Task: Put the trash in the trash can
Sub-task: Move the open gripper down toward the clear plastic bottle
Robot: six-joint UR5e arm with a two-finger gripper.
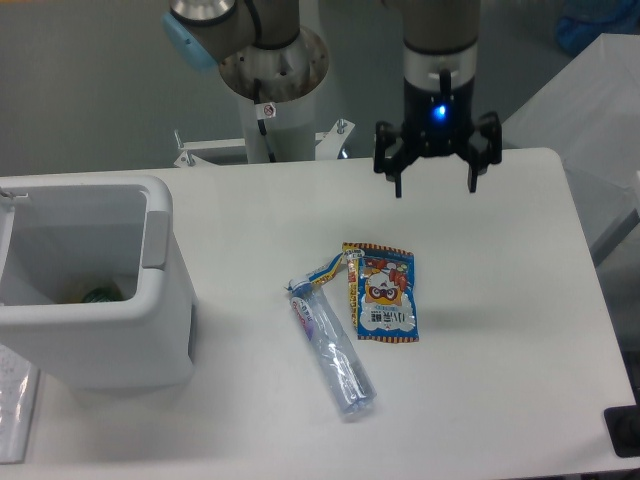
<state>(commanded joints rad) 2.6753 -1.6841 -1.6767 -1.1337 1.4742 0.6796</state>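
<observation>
A crushed clear plastic bottle with a blue-purple label lies on the table's middle, pointing toward the front right. Beside it, to the right, lies a flat blue snack wrapper with a cartoon face and yellow-orange edges; another wrapper's edge pokes out at its upper left. The white trash can stands at the left, with something small and green at its bottom. My gripper hangs open above the table's back edge, behind and right of the wrapper, holding nothing.
The arm's base column rises behind the table at the back centre. A dark object sits at the front right corner. A pale flat item lies left of the bin's foot.
</observation>
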